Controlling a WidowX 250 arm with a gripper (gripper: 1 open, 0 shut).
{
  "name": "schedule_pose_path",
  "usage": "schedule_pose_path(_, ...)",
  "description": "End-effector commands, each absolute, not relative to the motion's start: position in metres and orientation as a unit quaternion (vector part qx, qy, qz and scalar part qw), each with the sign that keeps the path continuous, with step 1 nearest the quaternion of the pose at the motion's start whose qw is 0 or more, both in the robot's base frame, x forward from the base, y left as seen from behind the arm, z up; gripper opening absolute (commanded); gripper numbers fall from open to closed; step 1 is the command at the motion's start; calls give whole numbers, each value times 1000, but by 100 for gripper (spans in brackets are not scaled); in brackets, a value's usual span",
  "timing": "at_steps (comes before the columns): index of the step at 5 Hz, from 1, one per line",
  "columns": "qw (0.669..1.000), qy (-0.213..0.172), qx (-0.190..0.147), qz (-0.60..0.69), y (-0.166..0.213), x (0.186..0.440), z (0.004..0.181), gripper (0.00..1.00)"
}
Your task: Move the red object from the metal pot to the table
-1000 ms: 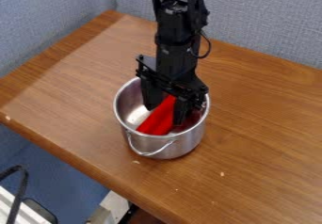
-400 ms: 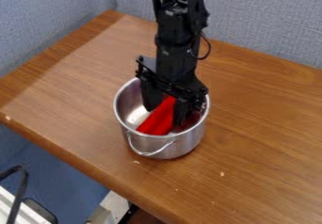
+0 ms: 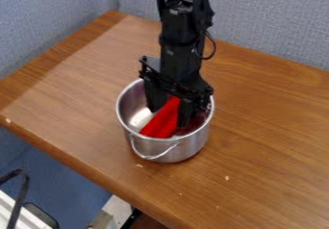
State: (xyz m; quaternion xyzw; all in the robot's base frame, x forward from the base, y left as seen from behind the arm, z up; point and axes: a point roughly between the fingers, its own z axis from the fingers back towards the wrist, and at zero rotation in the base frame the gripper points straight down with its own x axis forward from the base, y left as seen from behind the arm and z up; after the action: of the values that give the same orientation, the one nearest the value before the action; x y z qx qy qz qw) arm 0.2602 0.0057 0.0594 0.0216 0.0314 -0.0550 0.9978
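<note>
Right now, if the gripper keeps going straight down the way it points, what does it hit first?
Most likely the red object: the gripper is already down inside the metal pot, right at the object's upper end. Contact can't be confirmed; below that lies the pot's bottom.

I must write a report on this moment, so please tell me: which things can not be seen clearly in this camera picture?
- Gripper: its fingertips are down inside the metal pot; whether they clamp the red object cannot be told.
- Red object: its upper end is hidden behind the gripper, its lower end by the pot's near wall.
- Pot floor: hidden by the wall and the object.
- Arm: its top is cut off by the upper edge.
</note>
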Motion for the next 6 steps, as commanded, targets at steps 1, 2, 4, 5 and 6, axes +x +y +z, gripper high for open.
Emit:
schedule_pose_path(1,998,11,25,-51,9,269,67,0)
schedule_pose_path(2,998,12,25,-52,8,270,65,0)
schedule_pose_path(4,998,11,25,-50,7,271,65,0)
schedule_pose_path(5,998,11,25,-49,7,271,65,0)
schedule_pose_path(6,999,10,25,-48,7,272,65,0)
